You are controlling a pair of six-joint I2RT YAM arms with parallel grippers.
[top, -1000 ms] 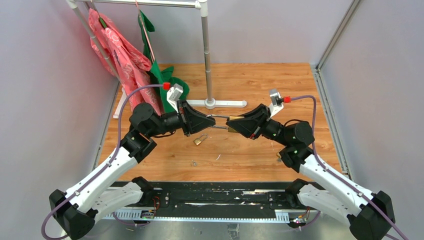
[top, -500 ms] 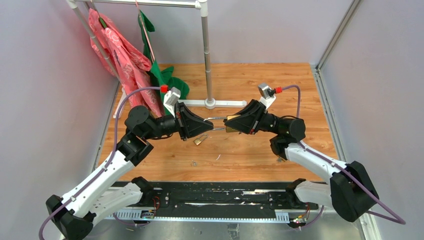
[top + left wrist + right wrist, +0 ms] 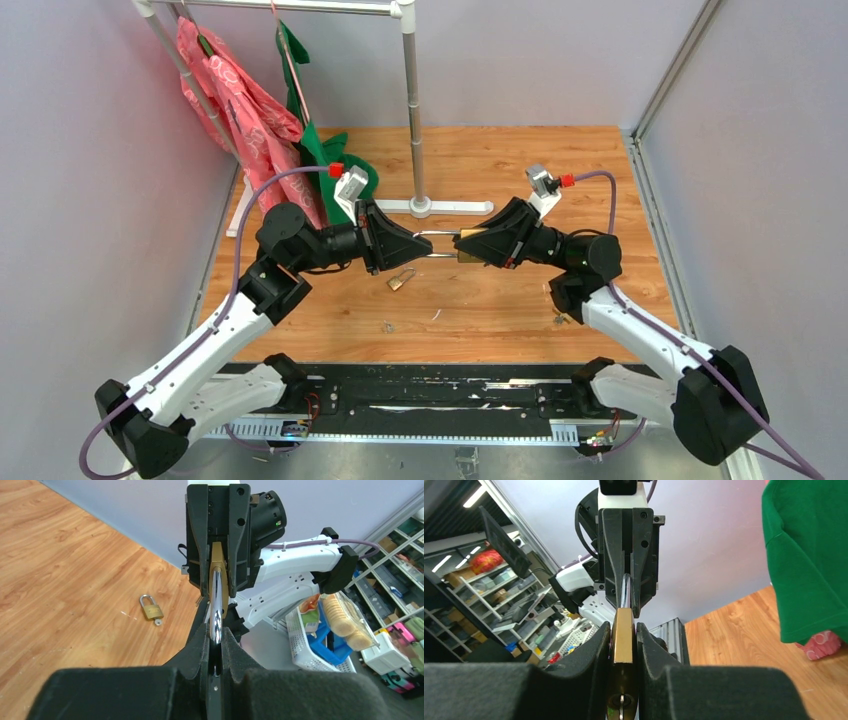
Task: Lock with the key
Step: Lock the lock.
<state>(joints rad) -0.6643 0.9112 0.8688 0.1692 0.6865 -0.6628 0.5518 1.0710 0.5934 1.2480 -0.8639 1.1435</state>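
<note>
Padlock (image 3: pixel 218 572), brass-bodied: hung in the air above the middle of the tabletop (image 3: pixel 480 300), lying level between the two arms. Was clamped by its body in the right end effector (image 3: pixel 623 627), with the fingers pressed flat against both brass faces and the base turned back toward that wrist. Was pinched by the steel shackle (image 3: pixel 215 612) in the left end effector (image 3: pixel 215 632), with the fingers drawn in tight on the loop. Showed a slot in the base with a sliver of metal in it; could not tell whether a key. Had below it, flat on the wood and apart from both end effectors, a small padlock (image 3: pixel 150 608) with a tiny silver piece just beside it. Had behind it, toward the far wall, a white clothes rail (image 3: pixel 411 100) carrying a pink garment (image 3: pixel 235 110) and a green garment (image 3: pixel 330 160) on the left.
</note>
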